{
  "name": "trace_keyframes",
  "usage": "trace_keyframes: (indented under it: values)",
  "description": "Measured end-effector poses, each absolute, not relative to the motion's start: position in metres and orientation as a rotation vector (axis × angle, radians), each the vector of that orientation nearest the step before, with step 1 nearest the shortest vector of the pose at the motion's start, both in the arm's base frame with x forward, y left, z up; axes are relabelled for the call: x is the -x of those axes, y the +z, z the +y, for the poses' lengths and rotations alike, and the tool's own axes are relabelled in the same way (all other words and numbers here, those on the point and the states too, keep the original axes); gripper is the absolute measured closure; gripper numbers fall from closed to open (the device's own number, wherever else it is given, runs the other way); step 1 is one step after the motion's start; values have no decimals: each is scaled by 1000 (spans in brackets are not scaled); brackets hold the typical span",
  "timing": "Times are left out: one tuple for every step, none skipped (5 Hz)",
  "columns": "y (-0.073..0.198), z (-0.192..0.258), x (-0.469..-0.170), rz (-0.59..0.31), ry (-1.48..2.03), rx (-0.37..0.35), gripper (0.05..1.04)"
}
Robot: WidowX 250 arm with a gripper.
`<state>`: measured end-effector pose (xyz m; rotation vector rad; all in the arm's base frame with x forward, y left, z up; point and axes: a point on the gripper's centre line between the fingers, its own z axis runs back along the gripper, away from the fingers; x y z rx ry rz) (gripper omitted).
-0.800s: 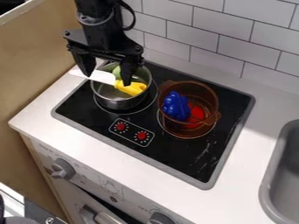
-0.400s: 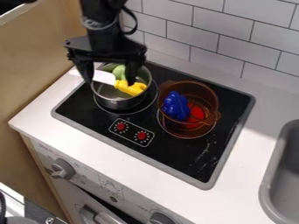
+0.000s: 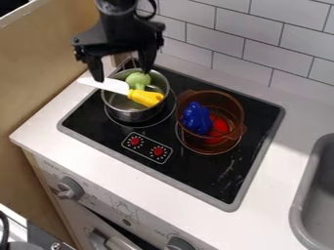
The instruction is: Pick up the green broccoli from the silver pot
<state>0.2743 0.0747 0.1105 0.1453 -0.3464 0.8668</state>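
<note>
Your claw [image 3: 121, 76] in the camera view is hanging above the steel pot [image 3: 134, 116], its fingers standing wide apart with nothing between. Below it, the knife [image 3: 147, 98] is lying unheld across the pot, its yellow handle being inside and its white blade passing out over the rim. Beside the handle, a green toy vegetable [image 3: 137, 79] is sitting inside. By my judgement, no grasp is being made now; what work is remaining, I cannot tell.
</note>
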Motion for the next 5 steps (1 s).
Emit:
trace_keyframes:
  values:
    - [111, 83, -276, -389, 967, -131, 83]
    - [100, 92, -271, -431, 1125, -111, 83]
    - [98, 98, -270, -489, 1328, -92, 83]
    - [98, 100, -263, -483, 1482, -110, 83]
    - [104, 101, -260, -487, 1629, -143, 83]
